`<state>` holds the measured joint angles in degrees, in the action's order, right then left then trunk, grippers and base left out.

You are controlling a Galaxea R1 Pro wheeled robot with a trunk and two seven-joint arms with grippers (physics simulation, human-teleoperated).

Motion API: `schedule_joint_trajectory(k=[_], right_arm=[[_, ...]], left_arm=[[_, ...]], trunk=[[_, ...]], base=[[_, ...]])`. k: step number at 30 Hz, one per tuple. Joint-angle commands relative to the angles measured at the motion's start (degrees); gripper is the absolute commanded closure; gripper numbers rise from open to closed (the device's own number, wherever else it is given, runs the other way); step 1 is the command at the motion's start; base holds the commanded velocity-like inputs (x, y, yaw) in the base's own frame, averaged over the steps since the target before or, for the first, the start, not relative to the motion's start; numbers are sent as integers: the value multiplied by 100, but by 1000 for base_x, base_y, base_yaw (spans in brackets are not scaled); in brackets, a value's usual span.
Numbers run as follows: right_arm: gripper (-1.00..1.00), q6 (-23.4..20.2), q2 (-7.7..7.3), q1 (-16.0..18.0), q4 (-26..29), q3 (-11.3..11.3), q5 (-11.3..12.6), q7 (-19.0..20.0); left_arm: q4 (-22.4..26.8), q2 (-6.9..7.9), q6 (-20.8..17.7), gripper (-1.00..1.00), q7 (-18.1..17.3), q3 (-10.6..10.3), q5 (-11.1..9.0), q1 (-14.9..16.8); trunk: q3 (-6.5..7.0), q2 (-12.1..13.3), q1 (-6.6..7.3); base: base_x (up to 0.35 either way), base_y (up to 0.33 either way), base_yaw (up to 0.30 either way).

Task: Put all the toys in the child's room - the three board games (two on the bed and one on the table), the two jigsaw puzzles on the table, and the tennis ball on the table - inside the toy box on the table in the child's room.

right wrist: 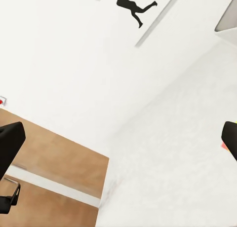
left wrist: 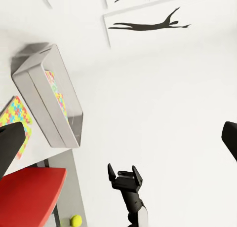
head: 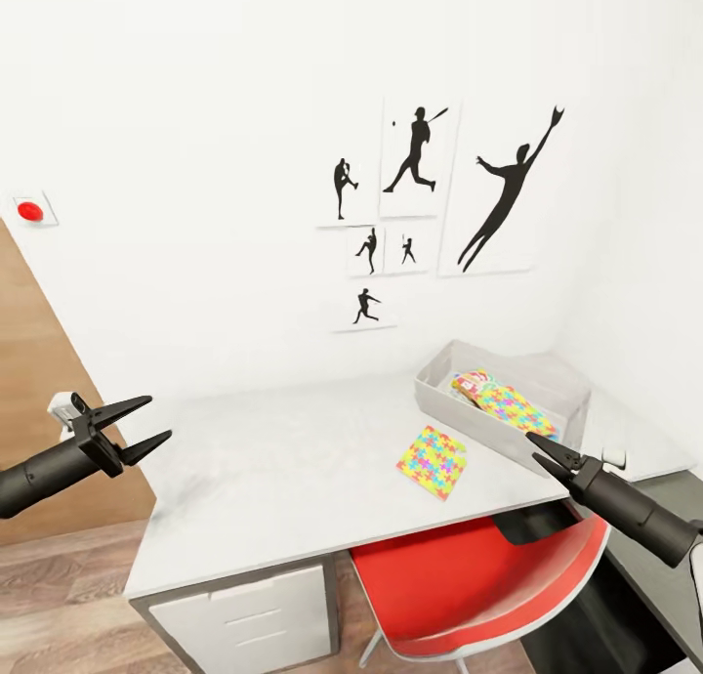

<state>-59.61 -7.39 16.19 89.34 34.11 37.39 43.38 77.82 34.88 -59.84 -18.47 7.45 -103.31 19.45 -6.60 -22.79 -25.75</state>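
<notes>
One jigsaw puzzle (head: 433,461) left nr bench (head: 273,479) front edge, beside toy box (head: 459,407); both end effectors, left (head: 140,424) and right (head: 540,450), empty, released.

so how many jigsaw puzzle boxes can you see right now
2. One jigsaw puzzle lies flat on the table, just in front of the toy box. The other puzzle is inside the toy box, beside a different printed item; more could be hidden underneath.

My left claw (head: 144,423) hangs out at my left with its jaws spread wide. My right claw (head: 543,449) reaches forward on an outstretched arm, fingers wide apart.
</notes>
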Motion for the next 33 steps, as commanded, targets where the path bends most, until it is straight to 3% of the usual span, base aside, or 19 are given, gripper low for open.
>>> schedule_joint_trajectory(k=[1,17,33], right_arm=[[-100,-24,1,7,2,8,-29,39],[-100,-16,1,7,4,4,-37,29],[-100,-16,1,7,4,-1,-36,-12]], left_arm=[[-4,1,-16,-100,-51,2,48,6],[-4,1,-16,-100,-51,2,48,6],[-12,1,-16,-100,-51,2,56,6]], trunk=[[-13,-12,-4],[-8,-12,-4],[-6,-12,-4]], base=[[7,18,3],[1,3,12],[119,71,261]])
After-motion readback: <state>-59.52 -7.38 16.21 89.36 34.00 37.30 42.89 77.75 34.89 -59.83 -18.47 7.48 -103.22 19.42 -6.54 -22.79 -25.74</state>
